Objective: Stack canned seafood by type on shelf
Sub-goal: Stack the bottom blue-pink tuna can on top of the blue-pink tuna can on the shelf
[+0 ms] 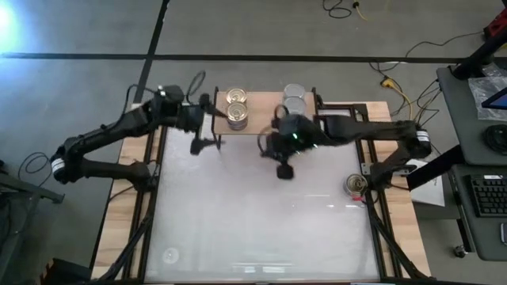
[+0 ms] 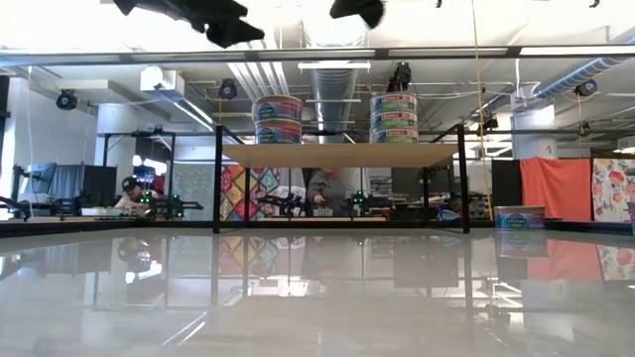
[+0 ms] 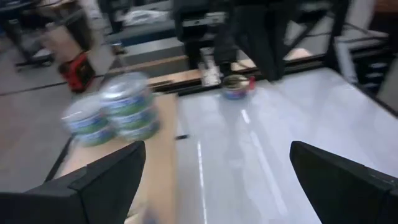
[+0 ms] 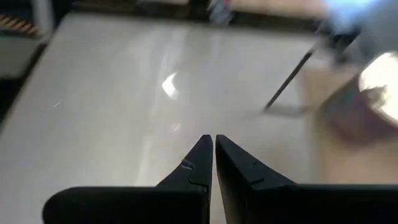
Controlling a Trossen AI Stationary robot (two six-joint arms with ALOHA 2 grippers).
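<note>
The shelf (image 2: 337, 155), a light wooden board on thin black legs, stands at the table's far middle. On it are stacks of canned seafood: gold-lidded tins (image 1: 236, 109) on the left and silver-lidded tins (image 1: 294, 98) on the right. Two tins rest on their bases on the table near the right edge. My left gripper (image 1: 200, 146) hangs open in the air just left of the shelf's near edge, with nothing between its fingers (image 3: 118, 168). My right gripper (image 1: 283, 168) is shut and empty, above the table in front of the shelf.
The white tabletop (image 1: 261, 229) stretches bare from the shelf to the near edge. A black frame (image 1: 372, 170) runs along the table's sides. A shelf leg (image 4: 289, 81) shows close ahead in the right wrist view. Beyond the table stand workbenches and a desk with a keyboard (image 1: 487, 202).
</note>
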